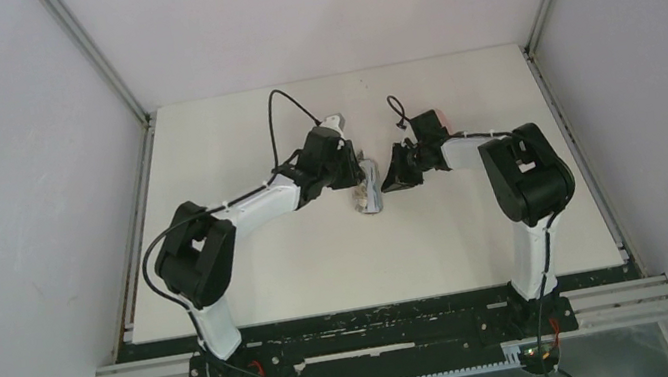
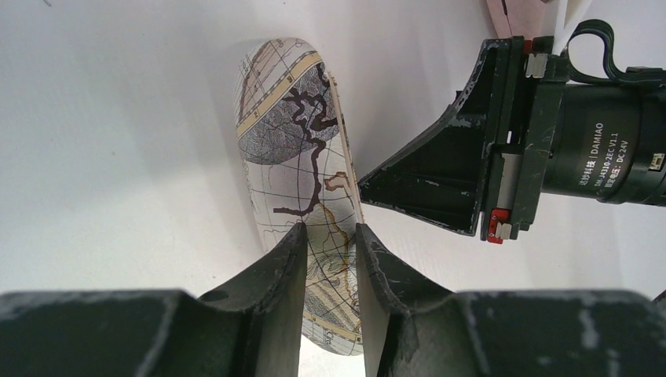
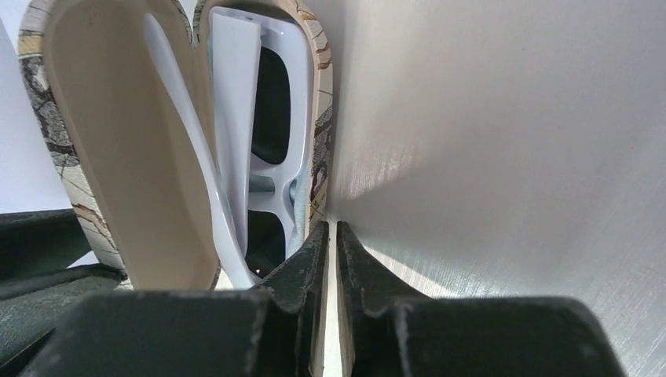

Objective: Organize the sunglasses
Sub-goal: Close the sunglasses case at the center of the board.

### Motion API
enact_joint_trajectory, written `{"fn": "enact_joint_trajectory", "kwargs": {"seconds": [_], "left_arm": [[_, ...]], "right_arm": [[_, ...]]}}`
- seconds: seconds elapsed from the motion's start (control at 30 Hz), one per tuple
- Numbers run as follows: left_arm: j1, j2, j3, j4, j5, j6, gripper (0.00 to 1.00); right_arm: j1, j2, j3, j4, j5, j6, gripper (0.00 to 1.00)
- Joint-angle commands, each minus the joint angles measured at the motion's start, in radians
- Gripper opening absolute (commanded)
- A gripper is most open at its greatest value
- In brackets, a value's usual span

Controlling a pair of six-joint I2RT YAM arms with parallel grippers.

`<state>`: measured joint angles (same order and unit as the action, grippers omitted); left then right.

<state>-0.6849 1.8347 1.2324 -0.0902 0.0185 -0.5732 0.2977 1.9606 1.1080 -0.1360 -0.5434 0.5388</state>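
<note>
Right wrist view: the right gripper (image 3: 328,229) has its 2 fingers nearly pressed together, tips at the rim of an open map-print case (image 3: 118,133). Beyond them, the white-framed sunglasses (image 3: 275,184) lie folded inside its lower shell. Opposite, the left gripper (image 2: 330,234) is against the outside of the raised lid above the white table (image 3: 510,157).

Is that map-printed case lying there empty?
No, white-framed sunglasses with dark lenses lie inside the open map-printed case.
</note>
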Motion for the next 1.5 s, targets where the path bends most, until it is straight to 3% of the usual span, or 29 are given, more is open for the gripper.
{"fn": "enact_joint_trajectory", "kwargs": {"seconds": [0.0,1.1,1.2,1.47], "left_arm": [[-0.027,0.023,0.067,-0.024,-0.001,0.011,0.33],[-0.073,0.107,0.109,-0.065,-0.041,0.019,0.33],[-0.073,0.064,0.105,-0.078,-0.075,0.040,0.39],[-0.074,-0.044,0.130,-0.134,-0.193,0.136,0.68]], "right_arm": [[0.009,0.015,0.028,0.052,-0.019,0.011,0.06],[-0.009,-0.027,0.013,0.029,0.031,-0.001,0.06],[-0.018,-0.081,-0.011,0.025,0.067,-0.006,0.09],[-0.051,-0.316,-0.147,0.030,0.182,-0.009,0.20]]}}
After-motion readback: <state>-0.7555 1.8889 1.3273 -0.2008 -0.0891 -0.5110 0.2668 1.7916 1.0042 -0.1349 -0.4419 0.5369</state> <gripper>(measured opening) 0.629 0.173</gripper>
